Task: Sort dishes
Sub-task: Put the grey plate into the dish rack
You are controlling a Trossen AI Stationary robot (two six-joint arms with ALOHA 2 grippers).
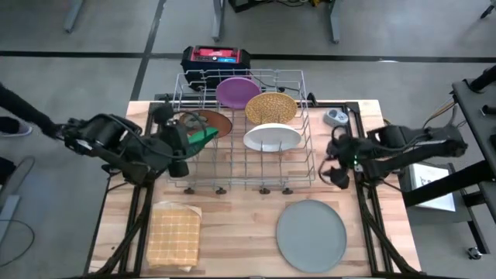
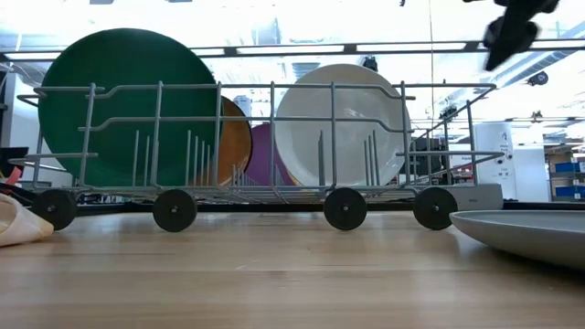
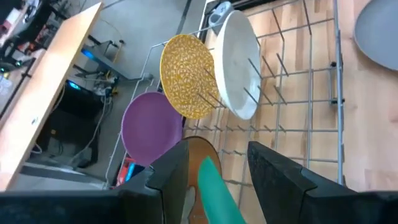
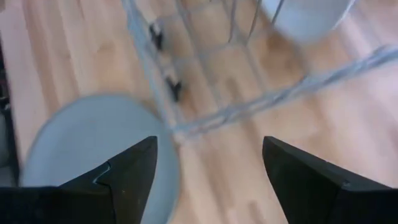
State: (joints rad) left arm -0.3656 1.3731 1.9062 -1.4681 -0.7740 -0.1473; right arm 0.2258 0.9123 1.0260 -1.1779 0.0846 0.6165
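Left claw [image 3: 214, 168] is open around the round green plate [image 1: 203, 136] at the wire dish rack's [image 1: 306, 167] left end, half hiding the brown one. Right claw [image 4: 208, 171] hangs spread apart beside the rack; the round grey plate [image 1: 311, 235] lies flat on the wooden desk [image 1: 232, 232].

A wire dish rack [image 1: 246, 167] on small black wheels [image 2: 175, 209] stands across the far half of the wooden desk [image 1: 232, 232]. A square tan waffle-patterned cloth [image 1: 173, 235] lies near the desk's front left corner. A small round grey-blue gadget [image 1: 335, 118] sits just beside the rack's far right corner. Behind the desk, on the grey floor, rests a black case with a red top [image 1: 216, 56].
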